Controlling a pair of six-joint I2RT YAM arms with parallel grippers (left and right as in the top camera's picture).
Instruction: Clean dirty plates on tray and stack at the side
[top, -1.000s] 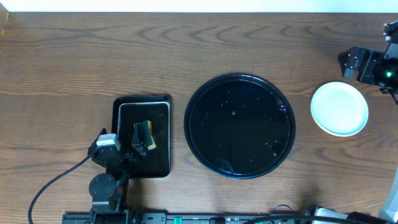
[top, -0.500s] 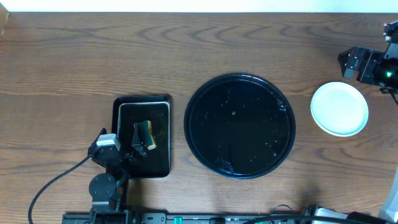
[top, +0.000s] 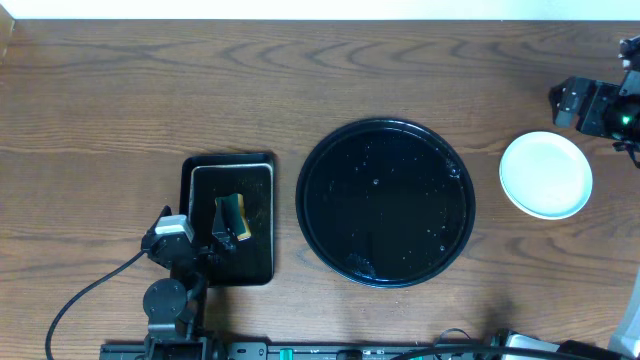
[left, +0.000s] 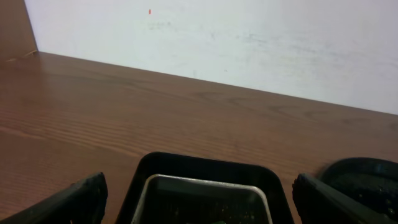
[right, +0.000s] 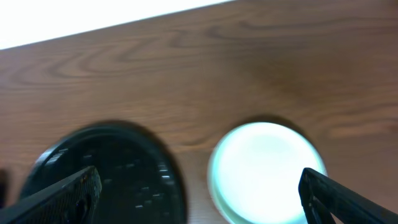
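bare tabletop (top: 150, 90) — tray (top: 386, 203), plates (top: 545, 175) well apart

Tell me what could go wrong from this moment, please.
The open right gripper hangs close beside the plates; a careless swing might knock the stack. Only the top plate shows, so smears on lower ones cannot be ruled out. The tray seems wet with droplets, which could spread onto the table.

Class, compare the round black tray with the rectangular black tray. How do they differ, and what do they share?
The round tray is circular and clearly wider; the rectangular tray is oblong and smaller. The round tray holds only small specks, while the rectangular tray holds a sponge. Both are black, have raised rims and lie flat on the wooden table.
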